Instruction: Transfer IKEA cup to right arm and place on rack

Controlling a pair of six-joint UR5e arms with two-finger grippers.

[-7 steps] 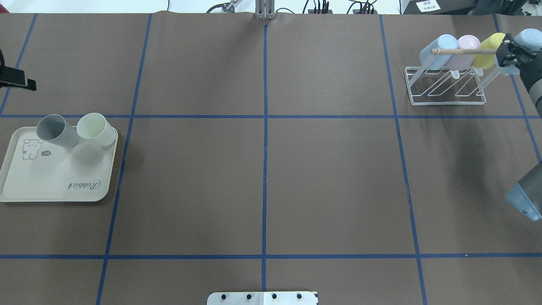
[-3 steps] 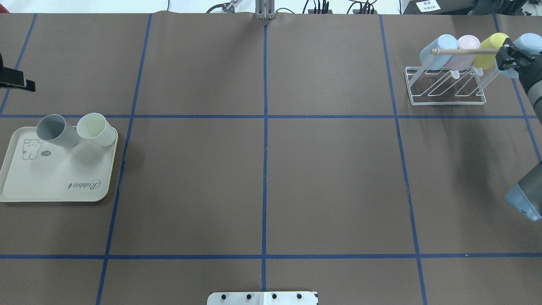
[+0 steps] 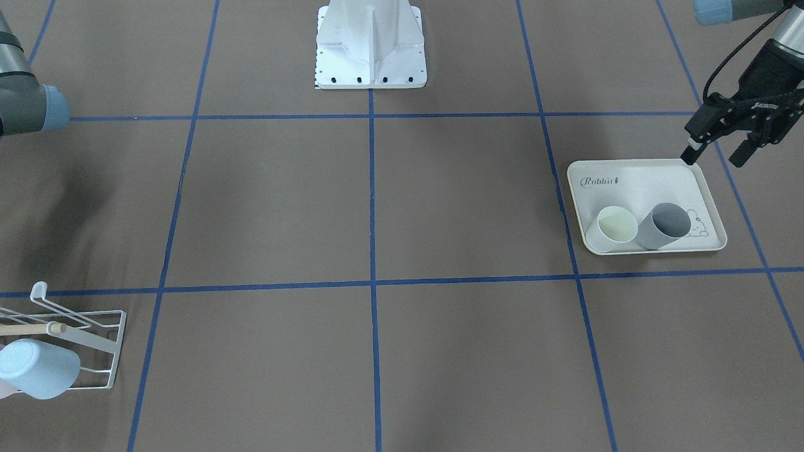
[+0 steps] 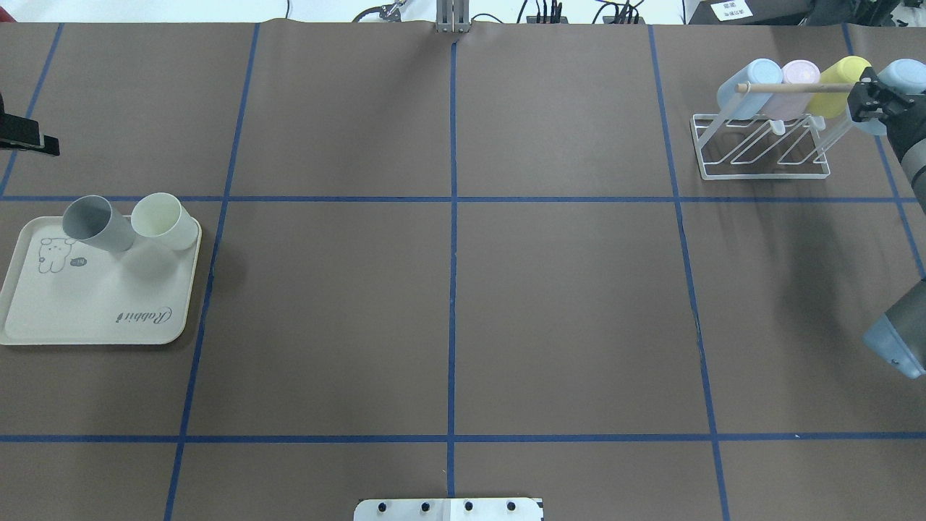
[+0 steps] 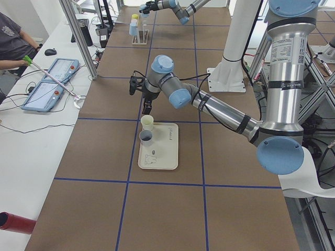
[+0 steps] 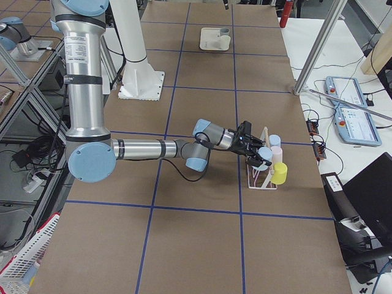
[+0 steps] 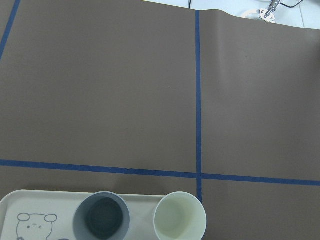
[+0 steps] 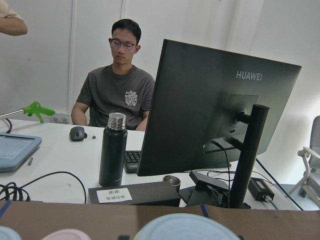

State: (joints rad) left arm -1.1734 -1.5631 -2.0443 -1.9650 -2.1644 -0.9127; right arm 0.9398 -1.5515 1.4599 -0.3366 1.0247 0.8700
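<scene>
right gripper (image 4: 872,101) is at the right end of the rack (image 4: 765,175), far right of the table (image 4: 463,304). the cup (image 4: 908,72), pale blue, sits there between my fingers, raised off the table. can't tell if i'm clamped on it or just around it. blue cup (image 4: 752,87), pink cup (image 4: 796,81) and yellow cup (image 4: 835,79) hang on the rack to its left. left gripper (image 3: 714,154) hovers above the tray (image 4: 87,304) at the left, fingers wide apart, empty. grey cup (image 4: 98,224) and cream cup (image 4: 165,221) stand side by side at the tray's far edge
</scene>
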